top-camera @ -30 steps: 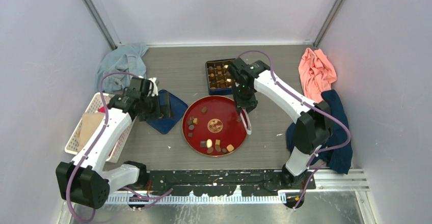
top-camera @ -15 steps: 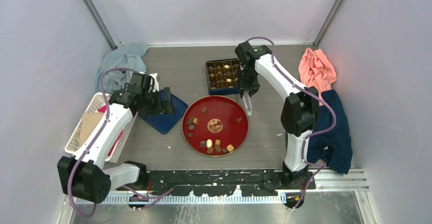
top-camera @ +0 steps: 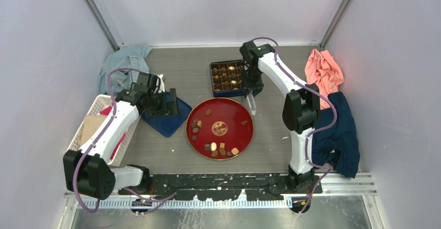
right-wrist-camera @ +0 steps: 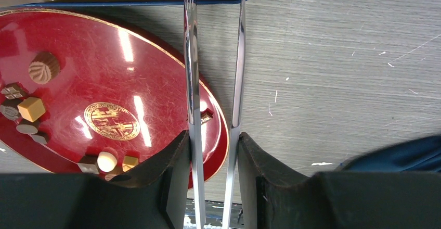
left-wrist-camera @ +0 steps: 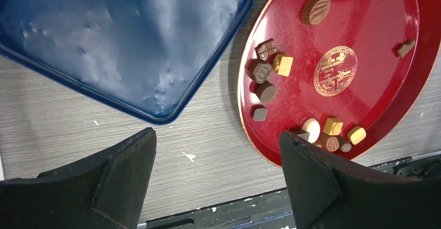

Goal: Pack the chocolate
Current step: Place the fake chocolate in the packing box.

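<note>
Several small chocolates lie on the red plate, with more along its near side. They also show in the left wrist view and the right wrist view. The blue box behind the plate holds several pieces. My right gripper is shut on metal tongs beside the box's right edge, above the plate's far right rim. The tong tips run off the frame. My left gripper is open and empty over the blue lid.
A white basket stands at the left. A grey-blue cloth lies at the back left. A pink cloth and a dark blue cloth lie at the right. One piece sits by the plate's right rim.
My right arm has swung with the tongs from the plate's right rim back to beside the box. My left gripper has shifted slightly back over the lid.
</note>
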Tool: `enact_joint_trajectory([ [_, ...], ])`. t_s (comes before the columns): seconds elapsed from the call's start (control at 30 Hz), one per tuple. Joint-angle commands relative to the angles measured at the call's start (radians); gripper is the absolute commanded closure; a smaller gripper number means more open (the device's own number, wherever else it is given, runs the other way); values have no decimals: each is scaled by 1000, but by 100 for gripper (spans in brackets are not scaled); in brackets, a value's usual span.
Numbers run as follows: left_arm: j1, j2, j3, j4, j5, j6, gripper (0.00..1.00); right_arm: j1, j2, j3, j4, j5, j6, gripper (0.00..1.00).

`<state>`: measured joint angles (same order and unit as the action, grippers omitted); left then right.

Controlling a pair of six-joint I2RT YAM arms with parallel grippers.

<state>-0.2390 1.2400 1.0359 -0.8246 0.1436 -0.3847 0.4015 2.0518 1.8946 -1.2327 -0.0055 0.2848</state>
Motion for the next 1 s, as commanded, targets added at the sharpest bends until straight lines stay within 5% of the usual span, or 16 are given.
enact_joint_trajectory([
  [0.0, 7, 5, 46, 37, 14, 7, 12, -7, 1, 54, 1, -23, -20, 76],
  [0.97, 7, 28, 35, 48, 21, 3, 12, -13, -33, -27, 11, -53, -7, 75],
])
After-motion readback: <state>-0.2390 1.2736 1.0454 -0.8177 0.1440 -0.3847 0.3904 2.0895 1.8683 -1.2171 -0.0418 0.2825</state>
